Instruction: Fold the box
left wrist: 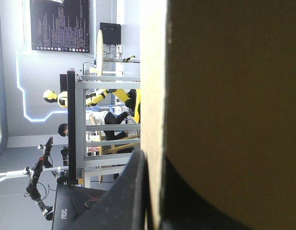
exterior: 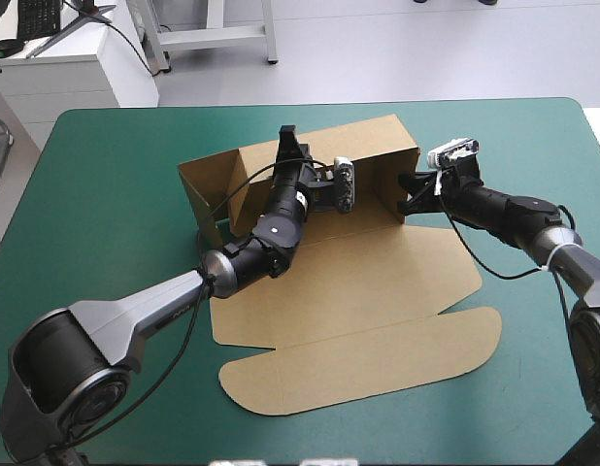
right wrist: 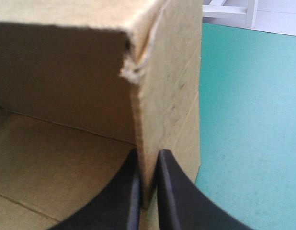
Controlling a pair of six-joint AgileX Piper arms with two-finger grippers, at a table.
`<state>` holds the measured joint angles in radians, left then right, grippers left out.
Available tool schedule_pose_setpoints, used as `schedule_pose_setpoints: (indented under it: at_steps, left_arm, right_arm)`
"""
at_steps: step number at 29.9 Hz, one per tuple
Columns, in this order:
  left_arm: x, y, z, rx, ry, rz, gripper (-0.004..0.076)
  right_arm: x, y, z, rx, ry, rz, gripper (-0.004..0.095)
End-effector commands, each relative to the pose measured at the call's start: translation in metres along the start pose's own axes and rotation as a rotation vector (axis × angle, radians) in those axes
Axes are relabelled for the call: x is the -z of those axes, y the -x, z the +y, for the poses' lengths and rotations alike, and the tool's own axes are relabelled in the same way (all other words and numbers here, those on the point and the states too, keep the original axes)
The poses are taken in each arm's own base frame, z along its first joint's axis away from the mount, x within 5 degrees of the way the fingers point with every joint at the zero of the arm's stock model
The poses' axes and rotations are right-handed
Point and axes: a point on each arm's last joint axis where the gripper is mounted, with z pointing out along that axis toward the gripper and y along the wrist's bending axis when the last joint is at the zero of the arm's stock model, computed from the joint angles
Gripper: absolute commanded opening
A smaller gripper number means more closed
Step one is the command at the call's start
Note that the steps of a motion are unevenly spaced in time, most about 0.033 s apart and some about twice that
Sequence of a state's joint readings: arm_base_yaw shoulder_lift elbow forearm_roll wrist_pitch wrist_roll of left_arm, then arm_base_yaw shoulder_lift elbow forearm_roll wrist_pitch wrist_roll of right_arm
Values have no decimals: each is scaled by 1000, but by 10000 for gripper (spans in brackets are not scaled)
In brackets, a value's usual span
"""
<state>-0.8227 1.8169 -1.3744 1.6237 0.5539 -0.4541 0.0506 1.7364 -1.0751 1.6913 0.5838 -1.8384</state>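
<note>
High view: box (exterior: 349, 291) sits mid-table on the teal-green cover (exterior: 116, 194), far and side walls raised, lid flat on the near side. Left claw (exterior: 289, 139) is on the far wall's top edge. Right claw (exterior: 409, 191) is on the right side wall.

Left wrist: left claw (left wrist: 155, 163) pinches the far wall, with the board edge between its fingers.

Right wrist: right claw (right wrist: 148, 158) is nipped on the side wall's edge. A frayed corner is ahead of it and the box floor beside it.

Step looks like squaring the walls for the tuck. Keep both pinches firm, move the arms together and bend only along the creases. Don't load the frayed corner, it could tear.
</note>
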Motion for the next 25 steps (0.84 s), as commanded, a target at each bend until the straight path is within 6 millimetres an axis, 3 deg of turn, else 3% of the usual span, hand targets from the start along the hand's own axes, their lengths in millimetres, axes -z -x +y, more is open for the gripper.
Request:
schedule_pose_setpoints:
  at_steps: [1,8,13,16,19,25]
  left_arm:
    - [19,19,21,35,23,-143,-10]
    - [19,19,21,41,24,-146,32]
    - [20,24,21,-8,28,-197,221]
    - [22,30,18,65,-9,-254,325]
    - [27,37,17,143,-24,-292,331]
    - [49,62,15,127,6,-346,331]
  right_arm:
    - [4,22,30,59,157,-63,0]
    - [3,19,28,56,122,-36,0]
    - [3,16,25,57,87,2,0]
    - [2,16,23,58,65,8,0]
    - [2,15,22,51,57,9,0]
    - [3,12,16,28,3,48,0]
